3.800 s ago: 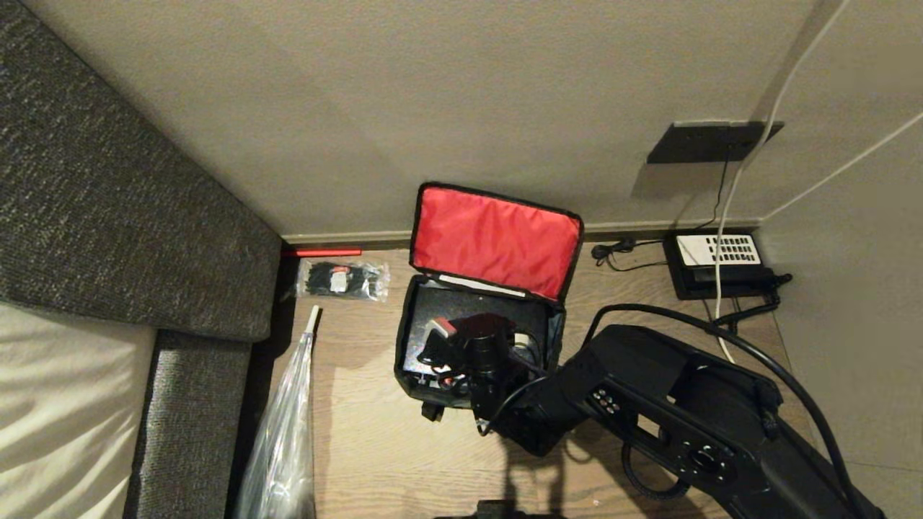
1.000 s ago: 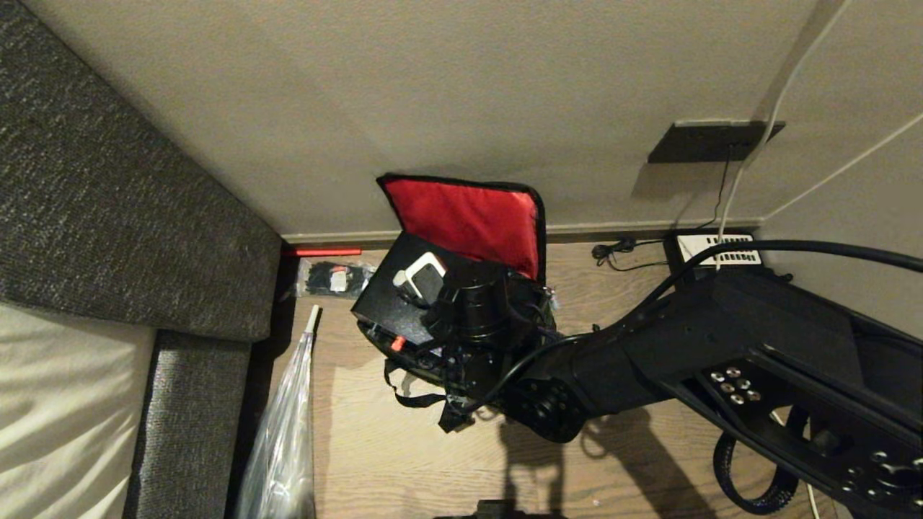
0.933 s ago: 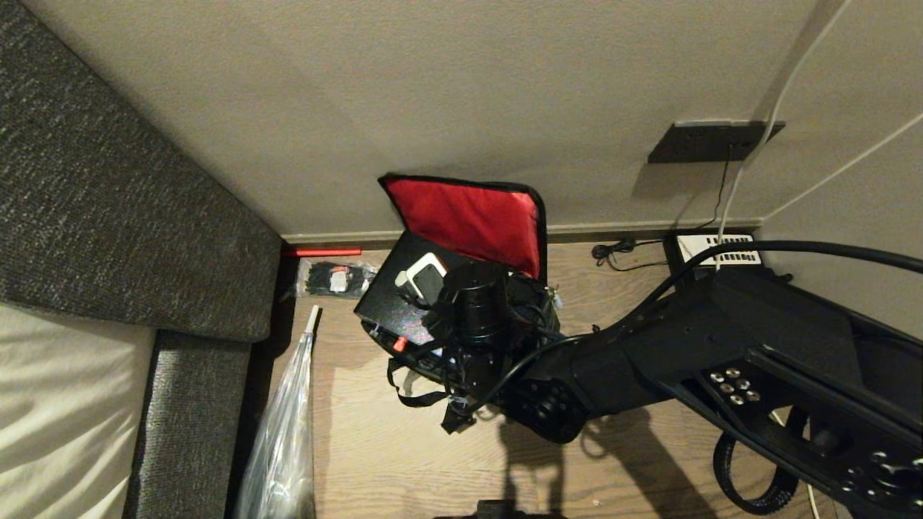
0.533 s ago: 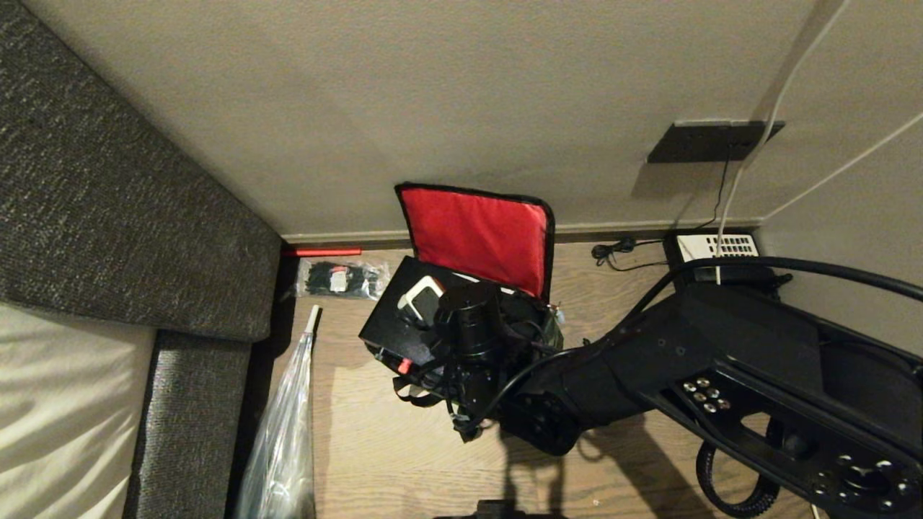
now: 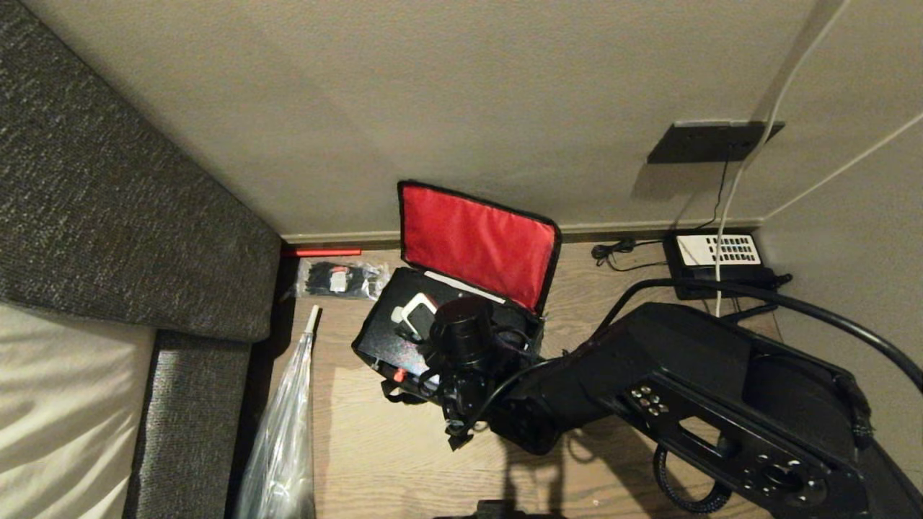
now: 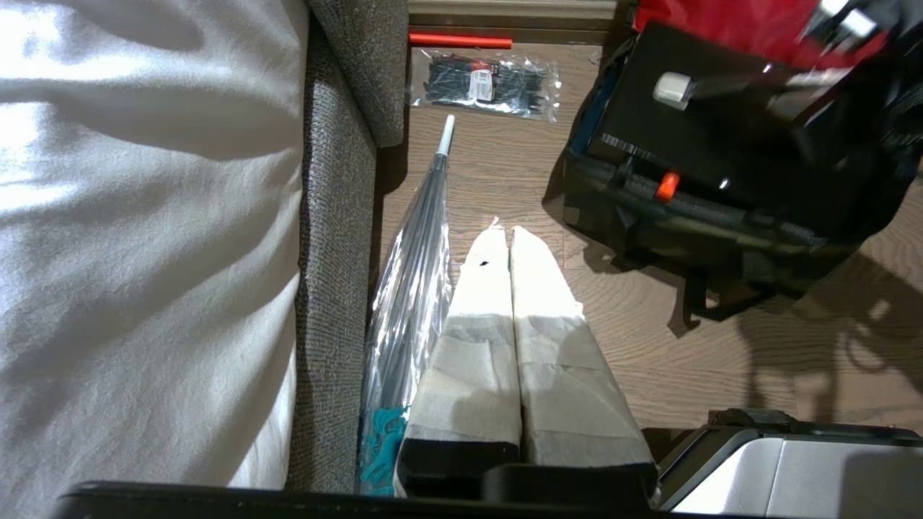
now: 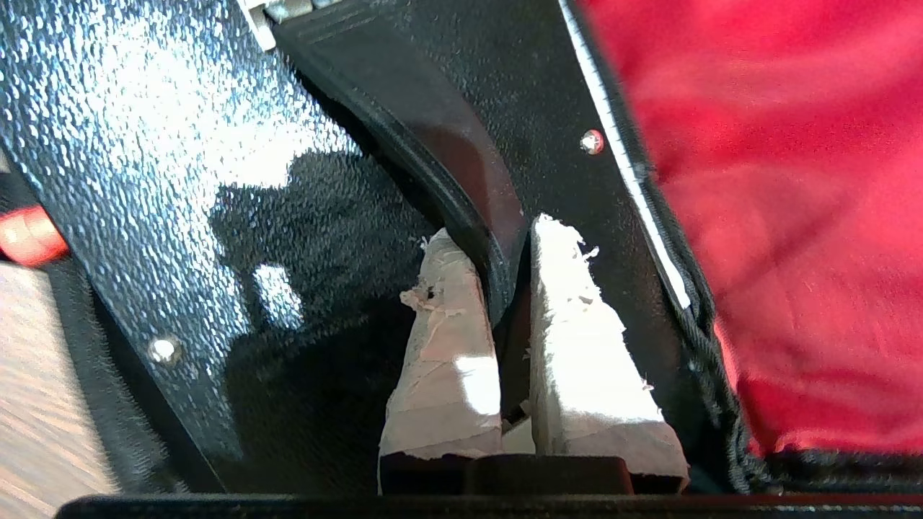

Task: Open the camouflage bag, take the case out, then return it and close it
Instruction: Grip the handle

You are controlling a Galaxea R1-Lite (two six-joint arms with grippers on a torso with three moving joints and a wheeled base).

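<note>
A: Camouflage bag [image 5: 404, 375], the small boxy soft one with the black strap: where is it?

B: On the wood-grain floor [image 5: 375, 447], close to the wall. Nearest the robot is its camouflage front wall, with the strap hanging off it. Its lid is thrown back and stands against the wall, the bright red lining [image 5: 477, 244] facing the camera.

A: And the case?

B: A black, pebble-textured hard case [image 5: 386, 335] with a black handle sits tilted in the bag's mouth, its left corner sticking out over the bag's rim. A small red tab [image 6: 667, 185] shows on its near edge.

A: What is the right gripper [image 7: 508, 277] doing?

B: Its two tape-wrapped fingers are clamped on the case's black handle [image 7: 461, 187], one pad on each side; the wrist view shows the handle pinched between them. The arm reaches in from the right.

A: The left gripper [image 6: 510, 234]?

B: Fingers pressed together, holding nothing, hanging over the floor near the bag's left side, beside a folded clear-plastic umbrella [image 6: 411, 288] that lies along a grey fabric bed frame [image 6: 335, 238].

A: Farther back?

B: A clear packet of black cable ties [image 5: 339, 280] lies left of the bag near the skirting, with a thin red stick [image 5: 322, 252] behind it. To the right, against the wall, a black desk phone with a white keypad [image 5: 717, 259]
</note>
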